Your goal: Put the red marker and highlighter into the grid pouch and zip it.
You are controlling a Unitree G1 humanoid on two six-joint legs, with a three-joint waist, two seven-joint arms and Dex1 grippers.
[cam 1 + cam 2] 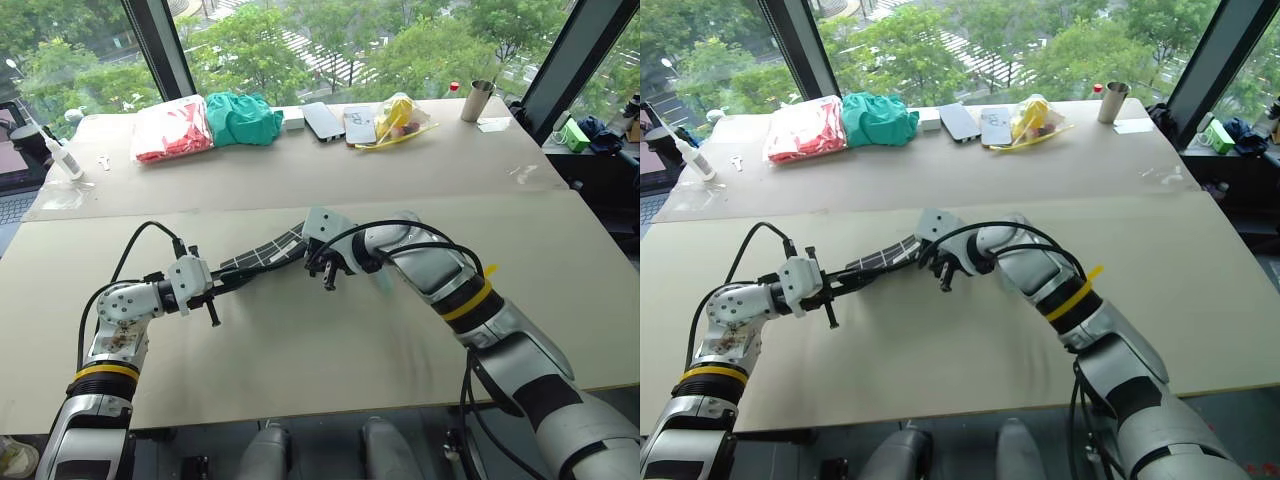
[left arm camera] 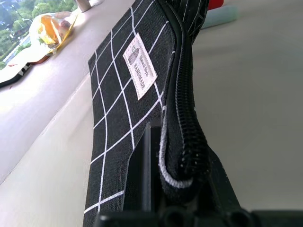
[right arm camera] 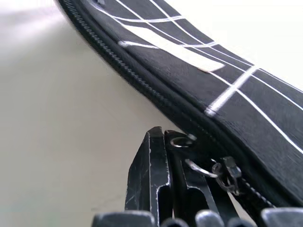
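Note:
The grid pouch (image 1: pixel 268 254), black with white lines and a small white label (image 2: pixel 140 65), hangs just above the table between my two grippers. My left gripper (image 1: pixel 232 281) is shut on the pouch's near end, pinching the zipper seam (image 2: pixel 182 142). My right gripper (image 1: pixel 327 273) is shut on the zipper pull at the other end, with the pull's metal ring (image 3: pixel 181 141) beside its fingertips. Beyond the pouch in the left wrist view, the red marker's red end (image 2: pixel 215 4) and the pale green highlighter (image 2: pixel 221 16) lie on the table. The highlighter (image 1: pixel 384 285) peeks out under my right forearm.
Along the far side of the table are a red bag (image 1: pixel 172 128), a green cloth (image 1: pixel 243 117), flat white items (image 1: pixel 322 120), a yellow bag (image 1: pixel 400 118) and a metal cup (image 1: pixel 477 100). A white bottle (image 1: pixel 62 158) stands far left.

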